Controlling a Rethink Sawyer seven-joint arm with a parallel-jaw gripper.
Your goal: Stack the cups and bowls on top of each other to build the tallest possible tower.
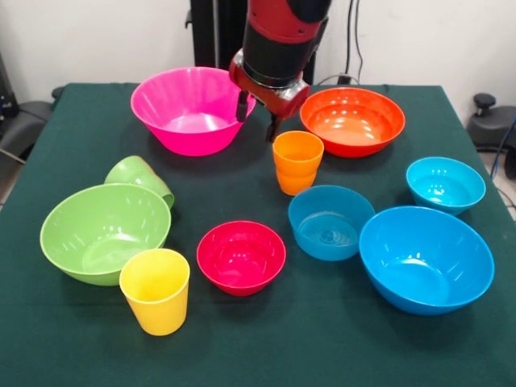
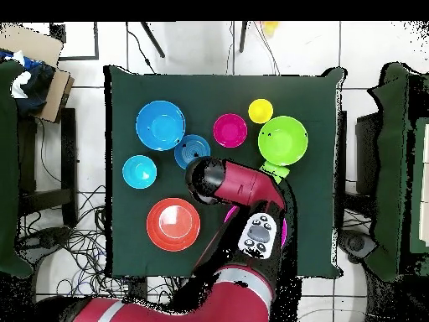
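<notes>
fingers of the gripper (image 1: 256,118) are seen apart and empty at eleven o'clock above the upright orange cup (image 1: 297,162), judged light, stiff and slippery, best gripped across its rim, mid-table between pink bowl (image 1: 190,109) and orange bowl (image 1: 352,121).

Bright, even indoor light from above, soft short shadows under the bowls on the counter (image 1: 339,339), white glare spots in the pink bowl (image 1: 192,109) and orange bowl (image 1: 352,121), front view slightly soft, overhead view coarser
</notes>
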